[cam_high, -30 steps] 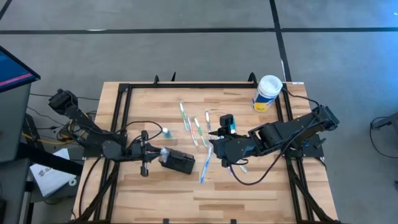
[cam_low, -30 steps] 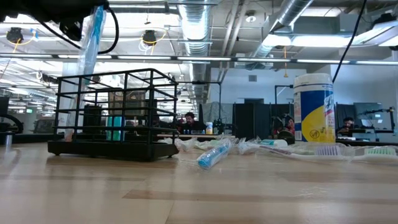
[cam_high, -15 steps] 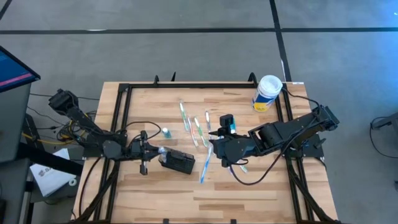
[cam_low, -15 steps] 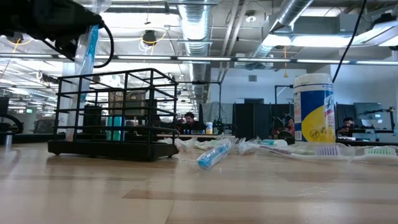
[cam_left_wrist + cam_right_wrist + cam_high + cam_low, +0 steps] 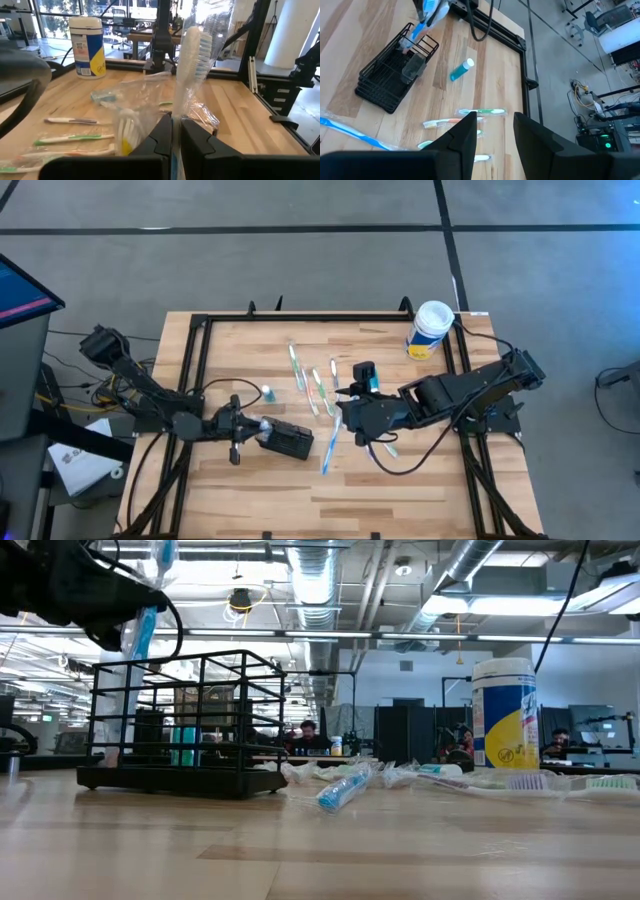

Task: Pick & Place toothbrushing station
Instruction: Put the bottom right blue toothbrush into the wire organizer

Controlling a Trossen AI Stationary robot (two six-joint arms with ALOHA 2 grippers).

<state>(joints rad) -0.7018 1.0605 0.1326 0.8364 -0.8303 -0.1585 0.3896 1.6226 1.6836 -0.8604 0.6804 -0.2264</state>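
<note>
High view: left hand [image 5: 250,426] sits at the left end of the toothbrushing station [image 5: 285,440], front-left on the tabletop [image 5: 400,480], fingers pinched on a wrapped toothbrush [image 5: 192,55]. Low view shows the station [image 5: 185,725] as a black wire rack; contents unclear. Small blue tube [image 5: 267,392] lies just behind it. Loose wrapped toothbrushes [image 5: 310,385] mid-table. Right hand [image 5: 345,420] hovers centre, fingers apart, holding nothing. Wipes canister [image 5: 430,328] back right. Left hand's fingertips visible in high view.
</note>
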